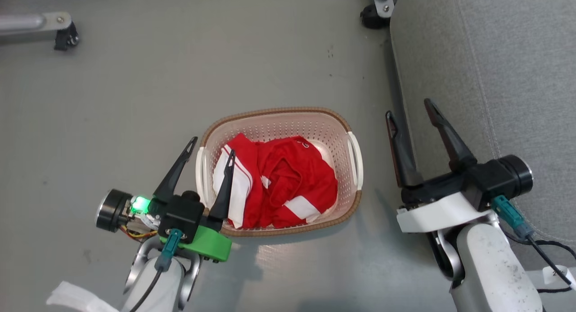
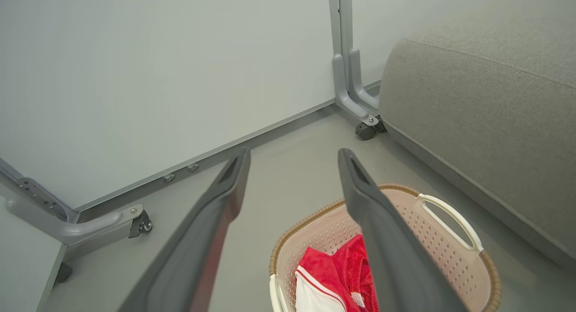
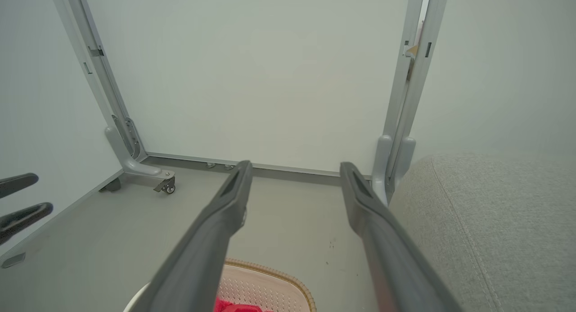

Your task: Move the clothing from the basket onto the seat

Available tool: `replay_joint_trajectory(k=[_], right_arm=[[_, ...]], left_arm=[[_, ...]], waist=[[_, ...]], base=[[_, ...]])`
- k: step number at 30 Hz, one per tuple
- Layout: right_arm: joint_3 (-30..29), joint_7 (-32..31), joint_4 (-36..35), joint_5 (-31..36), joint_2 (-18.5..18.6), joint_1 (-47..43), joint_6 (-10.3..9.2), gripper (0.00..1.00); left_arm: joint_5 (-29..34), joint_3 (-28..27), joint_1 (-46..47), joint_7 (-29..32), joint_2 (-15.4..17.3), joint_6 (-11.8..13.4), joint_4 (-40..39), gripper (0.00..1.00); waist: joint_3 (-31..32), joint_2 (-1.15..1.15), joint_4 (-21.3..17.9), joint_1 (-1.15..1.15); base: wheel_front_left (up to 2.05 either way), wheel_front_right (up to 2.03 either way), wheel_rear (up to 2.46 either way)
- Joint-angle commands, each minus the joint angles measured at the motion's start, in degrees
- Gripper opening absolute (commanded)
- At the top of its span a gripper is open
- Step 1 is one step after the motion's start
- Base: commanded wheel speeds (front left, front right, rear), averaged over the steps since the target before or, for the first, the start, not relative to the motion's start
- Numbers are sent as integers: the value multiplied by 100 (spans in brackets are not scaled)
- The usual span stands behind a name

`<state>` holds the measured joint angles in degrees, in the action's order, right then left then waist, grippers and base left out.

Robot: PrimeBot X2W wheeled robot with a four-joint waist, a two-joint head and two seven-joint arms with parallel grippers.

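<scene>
As the clothing point(image 1: 279, 181) lies in the basket point(image 1: 279, 111), we see none on the seat point(image 1: 495, 78), our left pincer point(image 1: 213, 145) and right pincer point(image 1: 408, 107) spread empty.

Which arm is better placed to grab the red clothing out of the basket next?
Left, probably. The left gripper, jaws open, hangs over the basket by the clothing; the right gripper is off beside the seat.

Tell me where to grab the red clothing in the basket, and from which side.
Pinch the raised folds at the middle of the clothing, coming straight down: the basket walls close off every side, and the crumpled heap bunches up there. The open left gripper hangs nearest.
</scene>
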<state>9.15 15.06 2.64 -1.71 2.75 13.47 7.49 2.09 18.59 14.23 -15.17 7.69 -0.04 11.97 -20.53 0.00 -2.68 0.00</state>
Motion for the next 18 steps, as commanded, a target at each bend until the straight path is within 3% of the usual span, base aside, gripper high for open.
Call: replay_joint_trajectory(k=[1, 9, 18], right_arm=[[-41, 18, -54, 42, 23, 159, 0, 100], [-207, 18, -254, -16, 19, 581, 0, 100], [-130, 18, -341, -312, 16, 775, 0, 100]], left_arm=[[100, 54, 255, 1, 77, -35, 98, 100], [474, 665, 1342, 2, 373, -236, 973, 100], [1086, 1614, 2591, 2, 703, -491, 2491, 100]], waist=[[-923, 0, -97, 0], [-1674, 0, -438, 0], [-2325, 0, -884, 0]], base=[[0, 0, 0], [0, 0, 0], [0, 0, 0]])
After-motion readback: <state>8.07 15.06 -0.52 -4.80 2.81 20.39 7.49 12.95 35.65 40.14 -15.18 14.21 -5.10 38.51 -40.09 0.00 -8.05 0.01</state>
